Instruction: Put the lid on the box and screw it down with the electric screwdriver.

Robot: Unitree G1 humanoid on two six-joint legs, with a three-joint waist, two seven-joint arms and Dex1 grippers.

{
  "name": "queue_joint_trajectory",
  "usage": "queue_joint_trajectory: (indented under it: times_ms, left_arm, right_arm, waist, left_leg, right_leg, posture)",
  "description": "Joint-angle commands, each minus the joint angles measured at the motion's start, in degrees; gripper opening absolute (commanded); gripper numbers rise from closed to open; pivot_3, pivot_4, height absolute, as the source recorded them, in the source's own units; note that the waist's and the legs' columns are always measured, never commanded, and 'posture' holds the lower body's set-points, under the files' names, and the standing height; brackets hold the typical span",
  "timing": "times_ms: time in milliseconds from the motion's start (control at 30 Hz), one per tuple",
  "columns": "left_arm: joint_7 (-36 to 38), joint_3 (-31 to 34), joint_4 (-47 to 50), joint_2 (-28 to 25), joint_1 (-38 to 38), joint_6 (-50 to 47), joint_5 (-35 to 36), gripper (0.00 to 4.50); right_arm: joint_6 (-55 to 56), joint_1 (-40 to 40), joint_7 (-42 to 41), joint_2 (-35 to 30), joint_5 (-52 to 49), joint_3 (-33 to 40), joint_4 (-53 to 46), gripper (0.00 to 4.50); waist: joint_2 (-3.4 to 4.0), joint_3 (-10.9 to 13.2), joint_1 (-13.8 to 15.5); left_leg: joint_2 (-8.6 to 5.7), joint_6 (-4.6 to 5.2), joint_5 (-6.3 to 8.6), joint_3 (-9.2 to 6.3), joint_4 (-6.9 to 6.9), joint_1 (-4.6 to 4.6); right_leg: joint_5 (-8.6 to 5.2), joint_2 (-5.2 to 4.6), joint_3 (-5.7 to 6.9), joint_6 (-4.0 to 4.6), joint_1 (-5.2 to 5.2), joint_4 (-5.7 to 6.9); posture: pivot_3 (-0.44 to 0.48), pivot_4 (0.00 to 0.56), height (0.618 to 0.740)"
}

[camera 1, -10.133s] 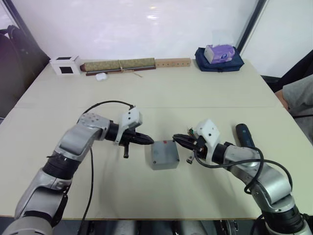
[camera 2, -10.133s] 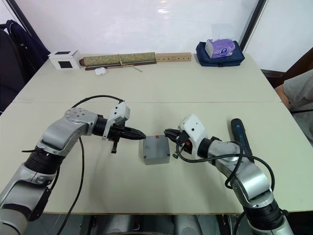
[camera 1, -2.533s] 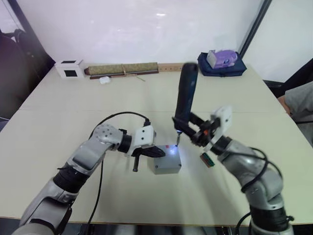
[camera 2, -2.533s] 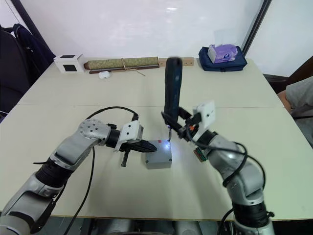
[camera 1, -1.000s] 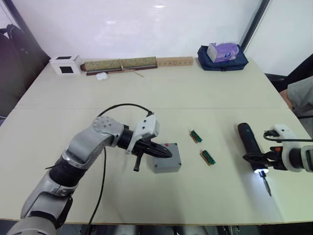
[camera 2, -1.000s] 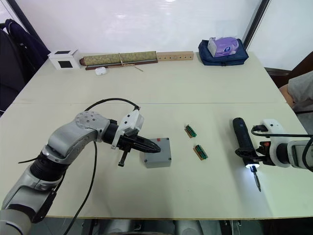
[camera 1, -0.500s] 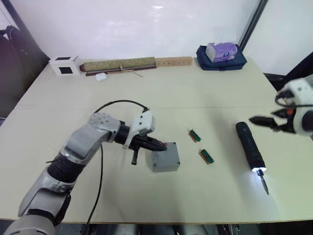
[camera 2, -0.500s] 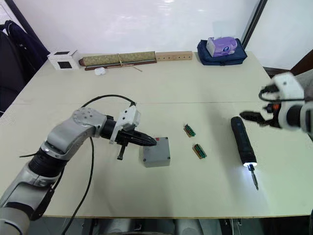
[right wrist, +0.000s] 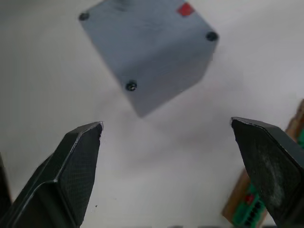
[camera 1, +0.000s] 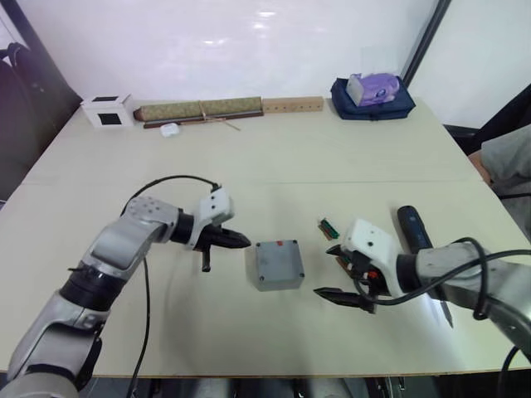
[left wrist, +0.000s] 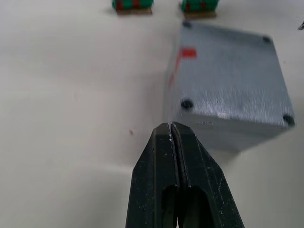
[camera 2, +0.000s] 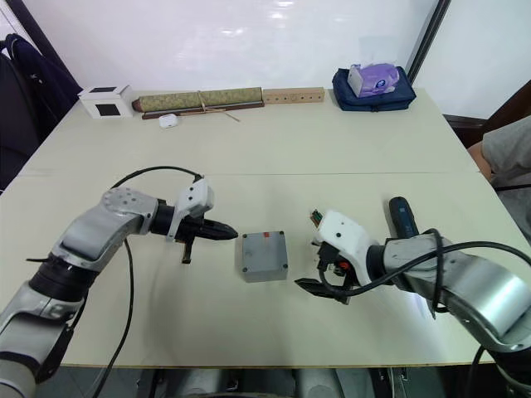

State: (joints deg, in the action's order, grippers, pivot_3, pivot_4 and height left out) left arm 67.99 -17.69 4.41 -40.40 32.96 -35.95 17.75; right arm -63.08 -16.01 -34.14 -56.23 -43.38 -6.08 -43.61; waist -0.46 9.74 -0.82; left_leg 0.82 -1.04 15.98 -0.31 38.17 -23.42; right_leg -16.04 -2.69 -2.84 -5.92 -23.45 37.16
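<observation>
The grey box (camera 1: 280,280) stands mid-table with the lid (camera 1: 277,255) on top, its red mark toward the far edge and dark screw heads at its corners (left wrist: 187,103). My left gripper (camera 1: 243,241) is shut and empty, its tip a short gap to the left of the box. Just right of the box, low over the table, my right gripper (camera 1: 330,273) is open wide and holds nothing; in the right wrist view the box (right wrist: 147,45) lies ahead of the fingers. The electric screwdriver (camera 1: 412,226) lies on the table behind my right forearm.
Two small green strips (left wrist: 132,4) lie right of the box, one by my right gripper. Along the far edge are a white cube (camera 1: 108,110), a rolled mat (camera 1: 199,109), a wooden block (camera 1: 293,104) and a blue bag (camera 1: 372,93). A person's sleeve (camera 1: 508,162) shows at the right.
My right gripper has come down from the far right to the table just right of the box, still open. My left gripper has drawn back left, off the box.
</observation>
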Motion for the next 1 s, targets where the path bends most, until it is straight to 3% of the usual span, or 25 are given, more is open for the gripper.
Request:
queue_joint_trajectory:
  times_ms: [33,333,700,767,867,1000]
  left_arm:
    - [0.04,-1.75,2.23,-0.47,-1.27,1.56,-2.1,0.0]
    - [-0.69,-3.02,2.62,3.56,-0.38,1.05,-2.46,0.0]
    - [-0.09,-3.98,-8.94,8.35,7.64,8.66,-7.19,0.0]
    - [0.72,-3.88,-10.45,7.43,7.98,10.1,-8.08,0.0]
    - [3.01,-4.21,-11.48,3.52,7.13,11.16,-10.05,0.0]
    - [5.83,-4.57,-7.46,1.01,3.38,8.99,-8.61,0.0]
  right_arm:
    - [1.03,-0.73,0.44,3.02,1.2,-1.76,0.01,4.47]
    - [-2.44,2.43,-0.6,5.69,-1.27,-2.89,-0.19,4.47]
    - [-8.26,1.94,5.65,17.07,-6.86,1.08,0.3,4.47]
    - [-8.67,2.25,6.0,16.73,-7.26,1.99,-0.28,4.47]
    - [-6.36,4.02,2.2,8.82,-5.09,5.75,-2.1,4.47]
    - [-0.84,3.93,0.24,3.91,0.5,4.47,1.68,4.47]
  waist:
    - [-0.01,0.0,0.17]
    - [-0.06,0.01,0.19]
    - [-0.09,-0.01,0.16]
    - [-0.09,-0.01,0.12]
    - [-0.06,0.01,0.04]
    - [-0.09,-0.01,-0.03]
  left_leg:
    - [0.01,0.0,0.0,-0.02,0.01,0.01]
    - [-0.01,0.0,0.0,-0.02,0.05,-0.01]
    - [-0.04,0.0,0.0,-0.03,0.07,0.01]
    - [-0.05,0.0,0.0,-0.03,0.07,0.01]
    - [-0.06,0.0,0.0,-0.01,0.06,0.0]
    - [-0.02,0.0,0.0,-0.01,0.05,0.04]
  right_leg:
    - [0.0,0.02,0.01,0.01,0.02,0.0]
    - [0.0,-0.01,0.01,0.0,0.03,0.04]
    - [0.0,0.03,0.03,0.0,0.02,0.11]
    - [0.0,0.02,0.03,0.0,0.03,0.11]
    - [0.0,0.01,0.01,0.0,0.0,0.11]
    - [0.0,0.03,0.01,0.01,0.02,0.11]
  posture:
    - [0.0,0.15,0.74]
    - [0.0,0.15,0.74]
    - [0.0,0.15,0.74]
    - [0.0,0.15,0.74]
    - [0.0,0.15,0.74]
    - [0.0,0.15,0.74]
